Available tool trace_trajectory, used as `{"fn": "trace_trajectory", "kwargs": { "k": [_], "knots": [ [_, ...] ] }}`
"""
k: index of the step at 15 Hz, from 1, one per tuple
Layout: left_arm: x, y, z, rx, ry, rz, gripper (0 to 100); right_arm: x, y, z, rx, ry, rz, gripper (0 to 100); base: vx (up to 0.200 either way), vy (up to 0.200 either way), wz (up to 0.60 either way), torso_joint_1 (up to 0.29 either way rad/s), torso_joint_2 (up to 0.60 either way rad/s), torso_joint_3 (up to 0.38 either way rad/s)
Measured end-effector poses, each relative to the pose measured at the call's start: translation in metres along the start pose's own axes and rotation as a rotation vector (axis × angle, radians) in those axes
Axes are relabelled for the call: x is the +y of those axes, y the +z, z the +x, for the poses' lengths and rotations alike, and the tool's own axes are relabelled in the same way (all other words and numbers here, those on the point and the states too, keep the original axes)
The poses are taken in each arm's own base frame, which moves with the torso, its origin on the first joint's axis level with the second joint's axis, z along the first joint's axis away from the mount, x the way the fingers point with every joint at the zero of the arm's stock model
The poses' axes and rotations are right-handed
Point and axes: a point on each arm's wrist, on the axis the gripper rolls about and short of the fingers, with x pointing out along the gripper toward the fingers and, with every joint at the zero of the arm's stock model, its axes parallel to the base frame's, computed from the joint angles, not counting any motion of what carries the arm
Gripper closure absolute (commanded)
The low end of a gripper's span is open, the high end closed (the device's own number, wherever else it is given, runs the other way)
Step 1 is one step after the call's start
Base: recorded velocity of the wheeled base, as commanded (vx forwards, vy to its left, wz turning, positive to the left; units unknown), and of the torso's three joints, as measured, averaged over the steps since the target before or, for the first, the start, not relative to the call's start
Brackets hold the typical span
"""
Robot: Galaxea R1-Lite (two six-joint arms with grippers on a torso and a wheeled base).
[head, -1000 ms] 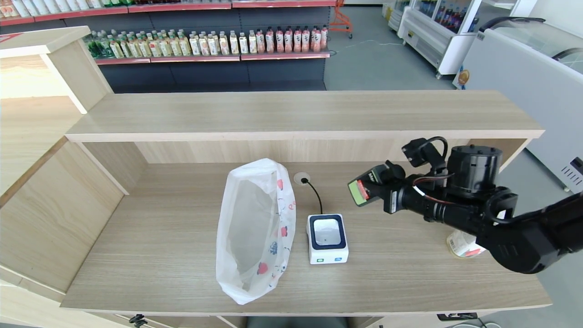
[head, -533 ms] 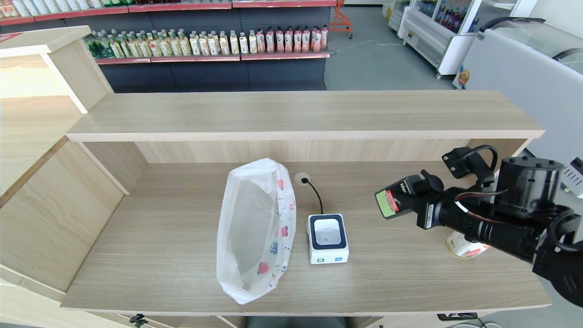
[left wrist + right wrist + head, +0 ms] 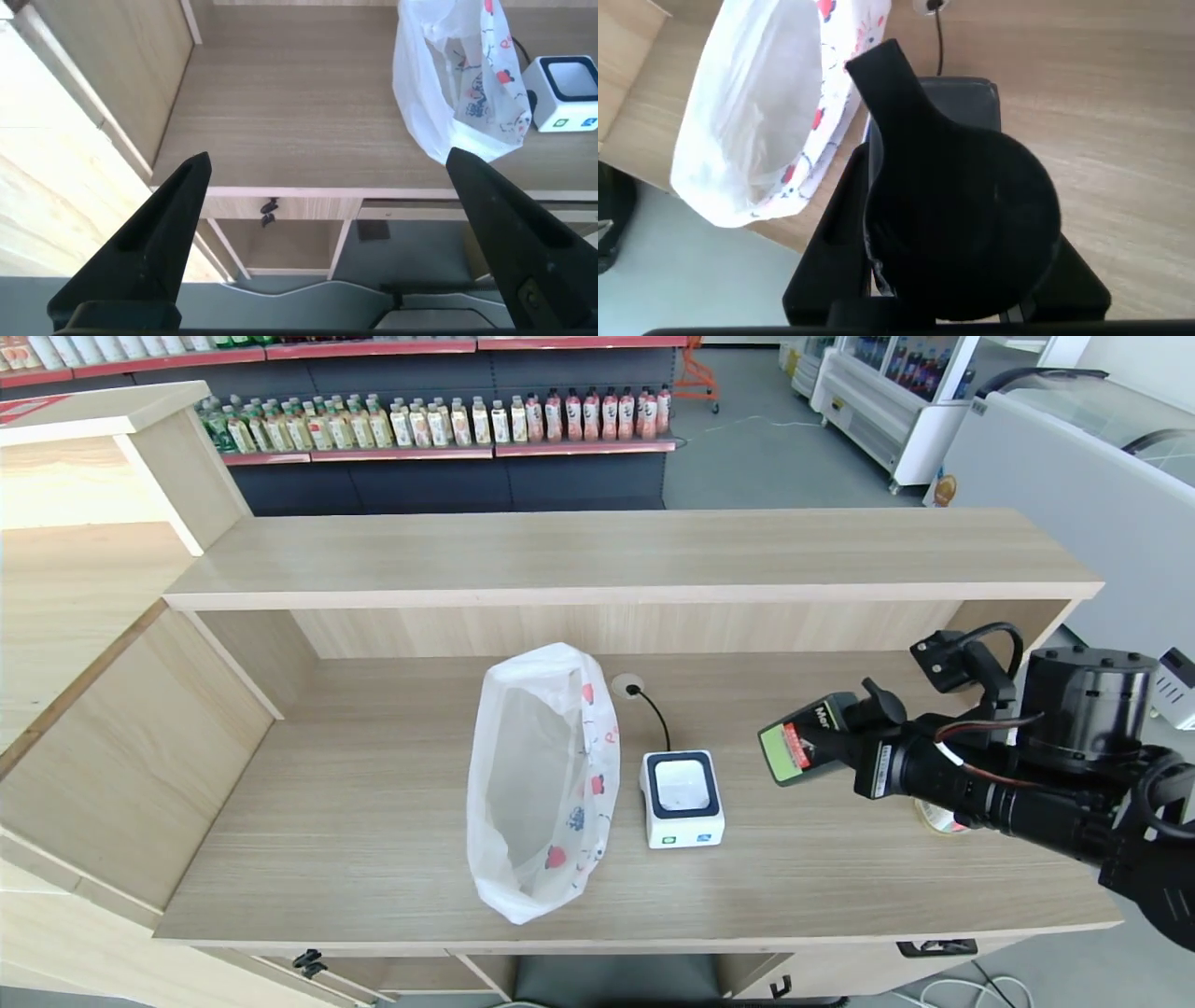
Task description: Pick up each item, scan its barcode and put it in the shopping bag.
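My right gripper [image 3: 823, 745] hovers above the counter, right of the scanner [image 3: 682, 797], shut on a dark container [image 3: 794, 751] with a green and red label end facing the scanner side. The same dark container [image 3: 962, 215] looms round and black in the right wrist view, above the scanner and beside the bag. The white shopping bag [image 3: 543, 784] with red and blue prints lies open-mouthed left of the scanner. My left gripper [image 3: 327, 163] hangs open above and in front of the counter's front edge, nothing between its fingers [image 3: 159, 233].
A white bottle [image 3: 934, 818] with a red label lies on the counter behind my right arm, mostly hidden. A cable [image 3: 653, 719] runs from the scanner to a hole at the back. A raised shelf [image 3: 616, 555] borders the counter's rear; side walls stand on the left.
The right gripper carried the dark container to the right, away from the scanner. The head view has since shifted, so the counter sits differently in the picture.
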Motion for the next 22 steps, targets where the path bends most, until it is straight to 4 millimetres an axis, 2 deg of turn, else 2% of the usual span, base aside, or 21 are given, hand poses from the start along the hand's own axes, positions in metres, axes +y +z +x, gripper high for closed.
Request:
{"fn": "trace_trajectory", "kwargs": {
  "k": [6,11,17,20,22],
  "knots": [
    [0.0,0.0,0.0,0.0,0.0,-0.001,0,0.017,0.009,0.021,0.033,0.059,0.057,100,0.0,0.0,0.0,0.0,0.0,0.0],
    [0.0,0.0,0.0,0.0,0.0,-0.001,0,0.039,0.013,0.063,0.023,0.138,0.031,100,0.0,0.0,0.0,0.0,0.0,0.0],
    [0.0,0.0,0.0,0.0,0.0,-0.001,0,0.06,-0.014,0.128,0.078,0.197,-0.004,100,0.0,0.0,0.0,0.0,0.0,0.0],
    [0.0,0.0,0.0,0.0,0.0,-0.001,0,0.077,-0.035,0.158,0.106,0.234,-0.037,100,0.0,0.0,0.0,0.0,0.0,0.0],
    [0.0,0.0,0.0,0.0,0.0,-0.001,0,0.082,-0.049,0.174,0.12,0.248,-0.119,100,0.0,0.0,0.0,0.0,0.0,0.0]
  ]
}}
